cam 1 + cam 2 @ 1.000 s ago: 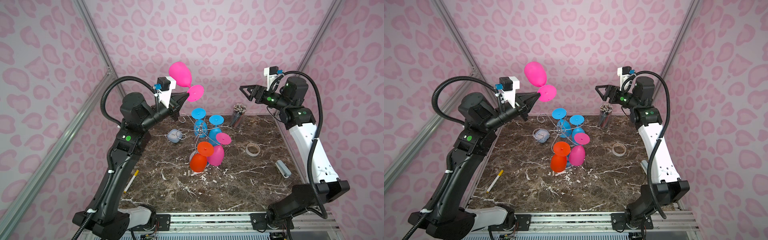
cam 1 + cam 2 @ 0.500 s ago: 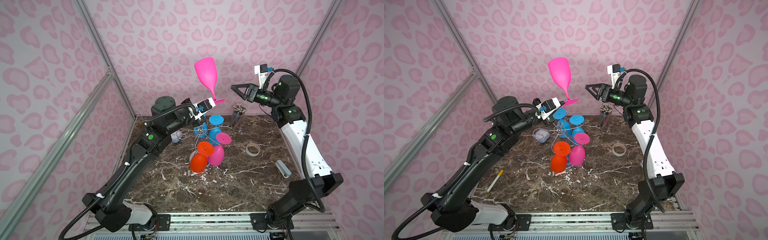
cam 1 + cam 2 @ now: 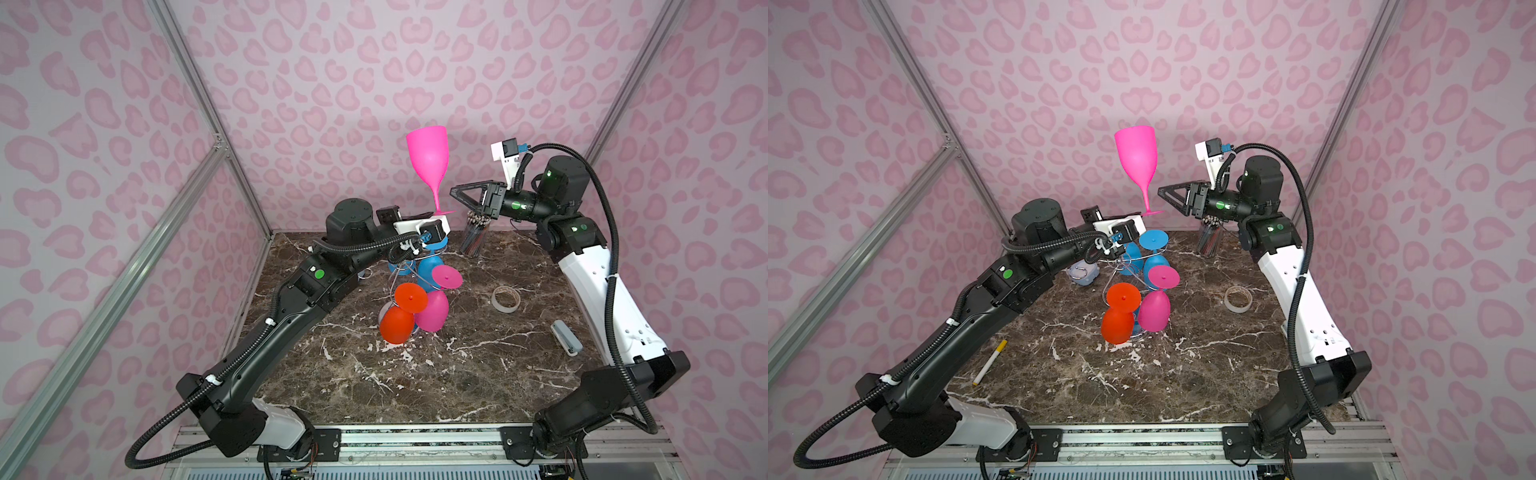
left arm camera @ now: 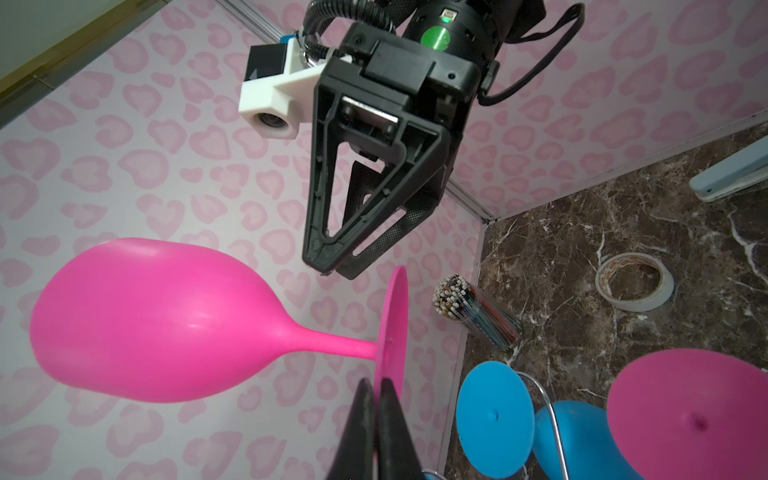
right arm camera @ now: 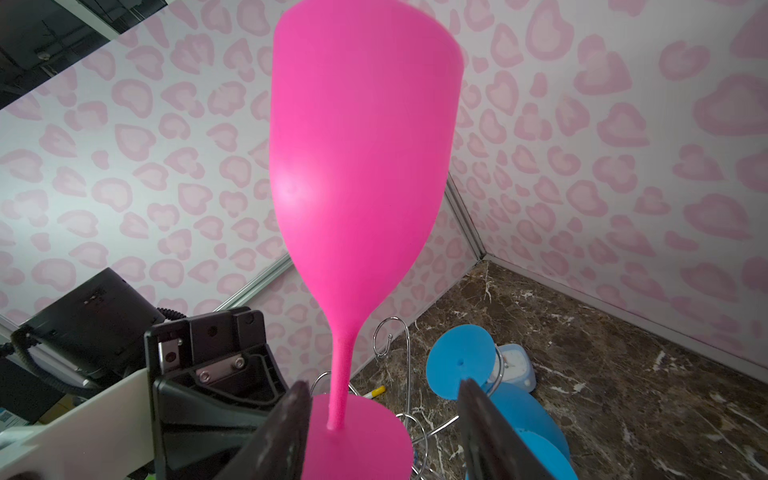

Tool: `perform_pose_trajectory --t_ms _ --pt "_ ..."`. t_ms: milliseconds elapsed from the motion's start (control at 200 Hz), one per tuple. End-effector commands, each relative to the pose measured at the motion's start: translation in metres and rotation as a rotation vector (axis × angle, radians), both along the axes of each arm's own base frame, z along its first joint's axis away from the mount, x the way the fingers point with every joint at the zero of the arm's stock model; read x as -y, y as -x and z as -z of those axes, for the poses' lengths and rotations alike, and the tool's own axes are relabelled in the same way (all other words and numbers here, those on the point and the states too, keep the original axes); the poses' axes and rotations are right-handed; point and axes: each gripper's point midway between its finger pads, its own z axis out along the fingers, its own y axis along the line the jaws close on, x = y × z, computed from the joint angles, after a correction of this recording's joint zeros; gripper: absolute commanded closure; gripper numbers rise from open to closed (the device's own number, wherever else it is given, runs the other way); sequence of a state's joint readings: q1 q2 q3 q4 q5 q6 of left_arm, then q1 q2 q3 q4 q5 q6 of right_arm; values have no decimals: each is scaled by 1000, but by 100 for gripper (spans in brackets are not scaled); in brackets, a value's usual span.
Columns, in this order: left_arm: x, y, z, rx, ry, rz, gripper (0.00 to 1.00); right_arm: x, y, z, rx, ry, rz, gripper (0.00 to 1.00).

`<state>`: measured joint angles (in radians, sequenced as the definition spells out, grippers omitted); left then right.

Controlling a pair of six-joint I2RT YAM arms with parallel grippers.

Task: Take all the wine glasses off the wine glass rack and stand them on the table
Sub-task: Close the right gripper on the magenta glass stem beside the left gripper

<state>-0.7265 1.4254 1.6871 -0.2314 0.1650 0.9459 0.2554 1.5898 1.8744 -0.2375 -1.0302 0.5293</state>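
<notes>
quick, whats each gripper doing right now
Left gripper: closed, pinching the foot of the pink wine glass.
Right gripper: open, jaws just short of the glass's stem, not gripping it.

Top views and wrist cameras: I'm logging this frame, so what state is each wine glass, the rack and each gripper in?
raised pink wine glass, upright, off the rack, pinched at its foot rim.
left gripper, shut on that foot.
right gripper, open, pointed at the stem, not touching.
wine glass rack, standing on the table, four glasses on it.
red wine glass, hanging bowl-down.
hanging pink wine glass, bowl-down.
blue wine glasses, both bowl-down.
</notes>
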Motion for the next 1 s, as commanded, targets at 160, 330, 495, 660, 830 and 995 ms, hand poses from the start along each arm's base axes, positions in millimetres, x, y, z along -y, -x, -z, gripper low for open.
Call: perform_pose_trajectory --t_ms 160,330,495,660,830,995 --pt "9 -7 15 54 -79 -21 96 -11 4 19 -25 42 -44 47" --pt "16 -8 18 74 -95 -21 96 -13 3 29 -47 59 -38 52" --pt "18 -7 15 91 -98 -18 96 -17 2 35 -61 73 -37 55" --pt "21 -6 15 96 -101 -8 96 -19 2 40 -75 79 -36 59" --pt "24 -4 18 103 -119 -7 96 -22 2 41 -78 81 -41 64" --pt "23 -2 15 105 -116 -5 96 -25 2 44 -85 84 -39 71"
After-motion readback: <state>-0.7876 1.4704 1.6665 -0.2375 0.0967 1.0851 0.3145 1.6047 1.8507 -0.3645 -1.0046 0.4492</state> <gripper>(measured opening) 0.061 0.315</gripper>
